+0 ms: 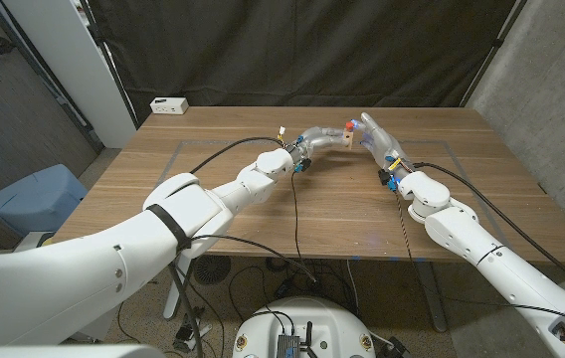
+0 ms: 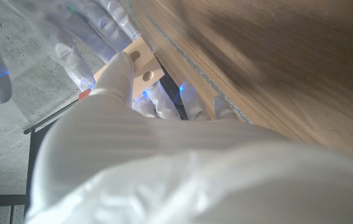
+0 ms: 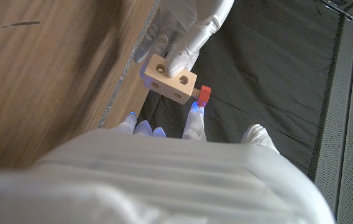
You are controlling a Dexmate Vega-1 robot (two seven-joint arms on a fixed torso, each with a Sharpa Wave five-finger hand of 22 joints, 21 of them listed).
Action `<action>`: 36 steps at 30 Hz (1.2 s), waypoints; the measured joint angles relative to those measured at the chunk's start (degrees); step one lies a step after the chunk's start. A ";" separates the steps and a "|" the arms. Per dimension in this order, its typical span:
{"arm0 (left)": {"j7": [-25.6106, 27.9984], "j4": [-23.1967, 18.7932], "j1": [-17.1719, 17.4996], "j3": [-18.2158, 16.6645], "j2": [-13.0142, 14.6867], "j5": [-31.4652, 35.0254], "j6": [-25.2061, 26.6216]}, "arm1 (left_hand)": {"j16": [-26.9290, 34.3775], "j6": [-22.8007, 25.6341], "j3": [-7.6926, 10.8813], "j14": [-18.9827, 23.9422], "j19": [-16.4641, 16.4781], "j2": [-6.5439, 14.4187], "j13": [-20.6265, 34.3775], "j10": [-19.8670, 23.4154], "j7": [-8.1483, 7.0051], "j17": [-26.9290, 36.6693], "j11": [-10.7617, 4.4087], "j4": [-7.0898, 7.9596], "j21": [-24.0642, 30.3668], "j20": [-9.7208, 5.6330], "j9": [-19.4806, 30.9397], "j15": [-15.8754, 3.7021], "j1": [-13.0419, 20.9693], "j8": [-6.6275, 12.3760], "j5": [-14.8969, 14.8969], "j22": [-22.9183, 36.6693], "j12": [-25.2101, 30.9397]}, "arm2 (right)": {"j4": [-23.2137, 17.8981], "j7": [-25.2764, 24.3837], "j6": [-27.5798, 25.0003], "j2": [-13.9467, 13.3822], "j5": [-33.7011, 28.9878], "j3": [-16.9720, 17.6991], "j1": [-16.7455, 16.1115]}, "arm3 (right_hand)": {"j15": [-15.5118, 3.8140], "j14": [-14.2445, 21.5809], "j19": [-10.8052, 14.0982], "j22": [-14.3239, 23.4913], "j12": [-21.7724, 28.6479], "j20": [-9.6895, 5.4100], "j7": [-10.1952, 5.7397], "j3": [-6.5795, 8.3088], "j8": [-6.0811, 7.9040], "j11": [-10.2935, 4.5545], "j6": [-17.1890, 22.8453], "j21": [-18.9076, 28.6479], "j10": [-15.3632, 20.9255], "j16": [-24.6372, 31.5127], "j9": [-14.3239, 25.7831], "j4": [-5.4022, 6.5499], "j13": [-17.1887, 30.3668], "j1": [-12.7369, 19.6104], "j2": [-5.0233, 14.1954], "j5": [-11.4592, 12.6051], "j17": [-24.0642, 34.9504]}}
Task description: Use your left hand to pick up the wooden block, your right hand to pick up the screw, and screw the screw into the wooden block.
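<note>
Backdrop: black curtain hangs behind our wooden table [image 1: 263, 199], where both arms meet above the far middle.
Left hand: our left hand [image 1: 307, 144] holds the wooden block [image 3: 169, 78] up off the table, fingers closed around it, one fingertip [image 3: 179, 62] pressed on its holed face.
Right hand: our right hand [image 1: 377, 139] reaches in from the other side; its fingertips touch the screw, though the hand is open and does not pinch it.
Block: lifted clear, between the two hands, holes open to view.
Screw: the red-headed screw [image 3: 204, 94] sits at the block's end face, apparently started.
Advice: we judge the turning should stay straight along the hole, the left grip steady.
</note>
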 measured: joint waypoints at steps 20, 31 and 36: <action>-0.02 0.40 -0.66 0.13 -0.51 -0.41 2.21 | 0.00 -0.10 0.23 0.00 0.00 -0.01 -0.04 0.00 0.10 0.01 0.25 -0.23 0.00 0.00 0.00 0.00 -0.01 -0.04 -0.10 0.00 -0.20 | -2.17 -1.35 -1.39 -1.28 -1.57 -0.05 -0.74 | 0.00 0.00 0.00 0.00 0.00 0.00 -0.33 0.00 -0.02 -0.30 0.31 0.00 0.14 0.00 -0.07 0.00 0.00 -0.28 0.28 0.00 0.00; 0.26 0.54 -0.93 0.30 -0.71 -0.80 3.53 | 0.00 -0.11 0.23 0.00 0.00 -0.01 -0.03 -0.12 0.11 0.01 0.34 -0.23 0.00 0.00 -0.01 0.00 -0.01 -0.08 0.12 0.00 -0.22 | -3.17 -1.78 -2.38 -1.70 -2.14 -0.24 -1.05 | 0.00 0.00 0.00 0.00 0.00 0.00 -0.33 0.00 -0.22 -0.29 0.30 0.00 0.14 0.00 -0.09 0.00 0.00 -0.51 0.51 0.00 0.00; 0.52 0.62 -1.12 0.39 -0.80 -0.96 4.37 | 0.00 -0.21 0.23 0.00 0.00 -0.18 -0.02 -0.09 0.21 0.01 0.31 -0.23 0.00 0.00 -0.03 0.00 -0.18 -0.17 0.12 0.00 -0.21 | -3.51 -1.80 -2.90 -1.83 -2.36 -0.49 -1.07 | -0.21 -0.21 0.00 0.00 0.00 0.00 -0.33 0.00 -0.22 -0.29 0.31 0.00 0.14 0.00 -0.09 0.00 0.00 -0.51 0.51 0.00 0.00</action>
